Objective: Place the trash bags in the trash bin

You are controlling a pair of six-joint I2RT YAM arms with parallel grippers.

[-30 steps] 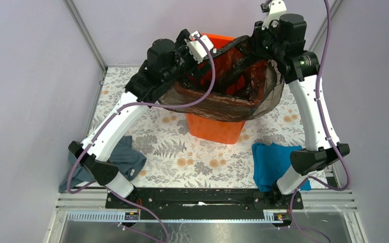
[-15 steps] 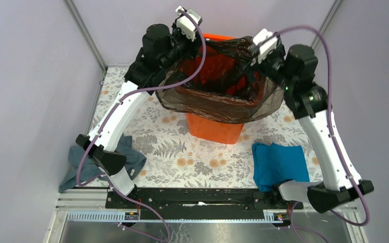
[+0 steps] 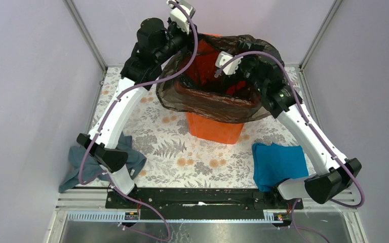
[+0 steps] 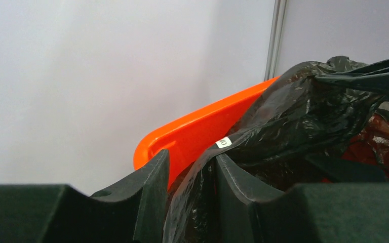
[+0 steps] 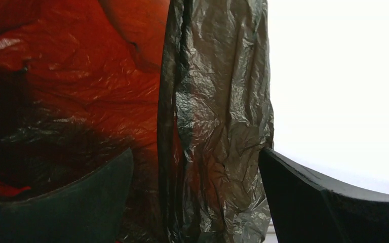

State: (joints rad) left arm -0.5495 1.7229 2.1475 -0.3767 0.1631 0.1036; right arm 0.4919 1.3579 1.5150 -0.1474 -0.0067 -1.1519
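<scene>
Plastic fills most of what we see: a thin, glossy, crinkly black trash bag (image 3: 207,104) is spread over the mouth of the tall bright orange square plastic bin (image 3: 215,129), which stands upright near the middle of the floral-patterned surface (image 3: 167,142). From above, the film hangs outside the bin's near rim as a brownish, half-transparent skirt covering its upper part, and the orange shows through where the bag dips inside. At the far right corner the plastic is bunched, darker and raised above the rim. In the left wrist view, the left fingers (image 4: 157,172) sit close together and clamp a fold of the bag at the far left corner, just beside the bin's rolled orange rim. A small white label (image 4: 223,143) lies on the film there. The right arm reaches over the bin's mouth from the right. In its wrist view, the right fingers (image 5: 116,187) stand wide apart, with a vertical crumpled strip of the bag hanging in the gap. The strip's edge lies against the right-hand finger and stays clear of the left-hand one. On the surface, well apart from the bin, a crumpled grey-blue cloth (image 3: 126,157) lies beside the left arm's base and a teal cloth (image 3: 276,162) lies beside the right arm's base.
</scene>
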